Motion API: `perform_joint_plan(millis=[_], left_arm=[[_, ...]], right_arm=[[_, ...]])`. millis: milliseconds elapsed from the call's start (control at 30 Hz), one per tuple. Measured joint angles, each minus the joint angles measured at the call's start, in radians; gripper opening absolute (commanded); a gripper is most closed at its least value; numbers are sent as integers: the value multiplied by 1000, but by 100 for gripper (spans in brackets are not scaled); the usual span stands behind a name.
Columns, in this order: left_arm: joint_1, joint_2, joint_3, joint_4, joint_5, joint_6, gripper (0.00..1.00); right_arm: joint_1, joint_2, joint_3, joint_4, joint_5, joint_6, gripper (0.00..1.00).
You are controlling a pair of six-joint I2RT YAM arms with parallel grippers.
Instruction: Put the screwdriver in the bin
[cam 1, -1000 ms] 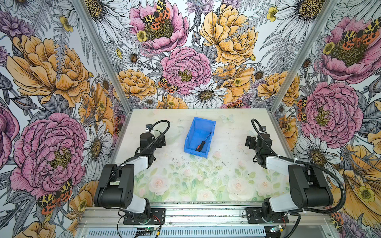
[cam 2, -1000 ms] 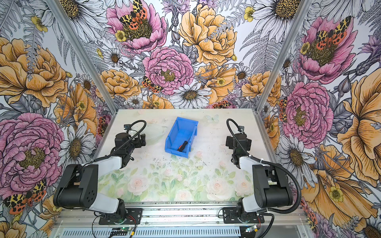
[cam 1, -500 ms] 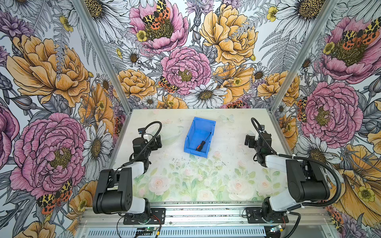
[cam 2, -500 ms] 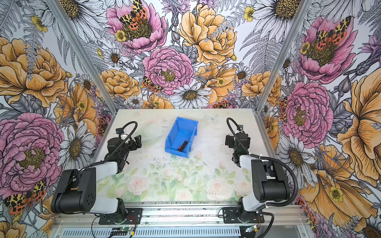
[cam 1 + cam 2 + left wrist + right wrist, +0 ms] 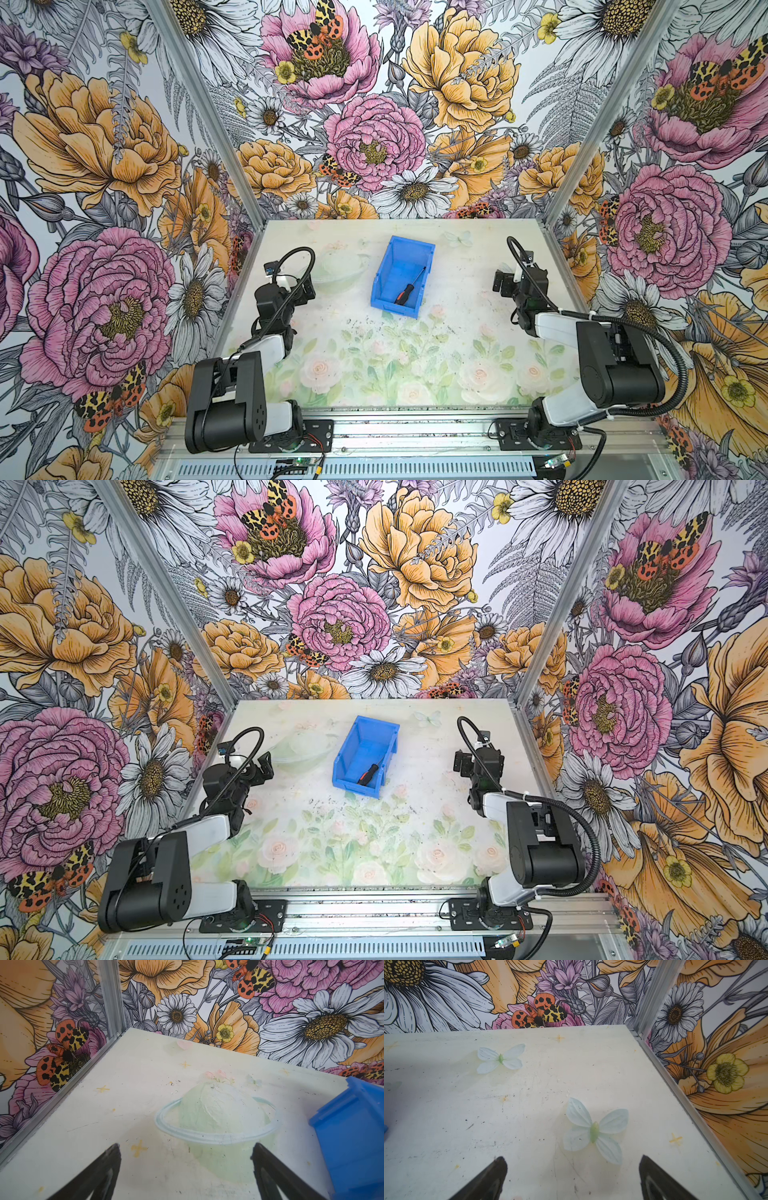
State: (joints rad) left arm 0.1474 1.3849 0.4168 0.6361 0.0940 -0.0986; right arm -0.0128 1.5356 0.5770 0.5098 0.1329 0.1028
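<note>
The screwdriver (image 5: 408, 287) lies inside the bin (image 5: 411, 251), handle toward its low front wall, and the bin sits on the surface (image 5: 457, 266) toward the back edge. It looks light, stiff and slim, with a slick thin shaft, so any hold is best taken across the fatter handle. The left gripper (image 5: 186, 1146) and right gripper (image 5: 573, 1157) stand spread and empty, well apart from the bin, near the left and right edges.

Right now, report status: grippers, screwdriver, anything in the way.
Left gripper open, empty. Right gripper open, empty. Screwdriver lying inside the blue bin. Both grippers apart from bin; nothing in the way.
</note>
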Motion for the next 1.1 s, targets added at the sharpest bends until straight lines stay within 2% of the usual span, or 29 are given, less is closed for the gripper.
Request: perform_joint_plan(millis=[133,300,433,567,1100], left_arm=[[0,95,31,14,7,1,99],[-9,98,30,54,19,11,99],[-66,114,40,60,18,56,99],[-109,138,-12,187,-38,73,99],[-132,162,-35,246,-144,91,99]], right_arm=[[0,0,-4,10,0,-1,100],[0,-1,-53,65,-8,-8,100],[-14,-3,-142,188,-68,-19,100],[-15,-2,-180,236,-101,-23,99],[-12,-2,-180,297,-66,-23,100]])
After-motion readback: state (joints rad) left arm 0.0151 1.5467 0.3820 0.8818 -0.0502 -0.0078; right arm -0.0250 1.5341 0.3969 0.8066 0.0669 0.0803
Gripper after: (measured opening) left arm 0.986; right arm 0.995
